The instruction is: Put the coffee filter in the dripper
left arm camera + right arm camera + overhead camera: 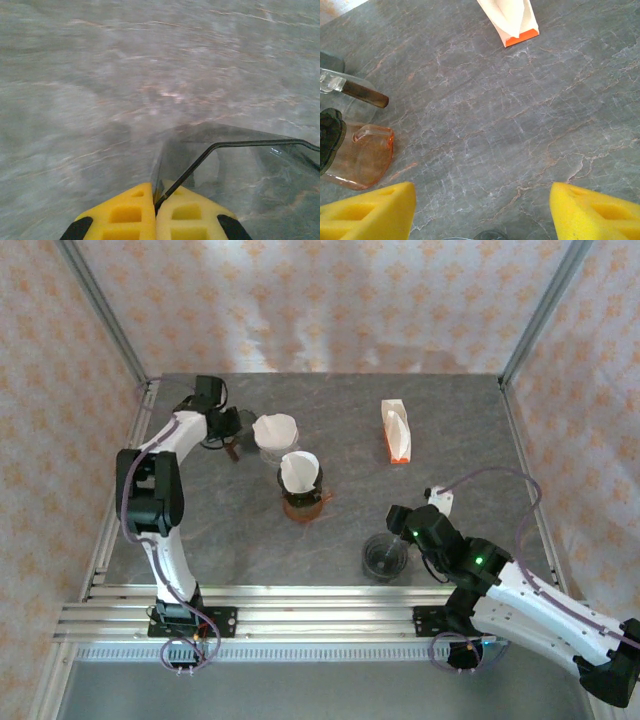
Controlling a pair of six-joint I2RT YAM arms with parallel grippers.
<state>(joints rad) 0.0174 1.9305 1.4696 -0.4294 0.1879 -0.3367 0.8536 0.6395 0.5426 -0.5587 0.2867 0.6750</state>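
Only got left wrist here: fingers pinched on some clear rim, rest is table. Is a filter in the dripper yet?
Observer: Top view says yes: a white filter looks seated in the orange dripper mid-table.
Operator: Where's my left gripper relative to it?
Observer: Left gripper is farther back and to the left of the dripper, with the clear vessel it pinches; a second filter lies between them.
Operator: Right arm?
Observer: Right gripper is open, holding nothing, by a clear cup at near right.
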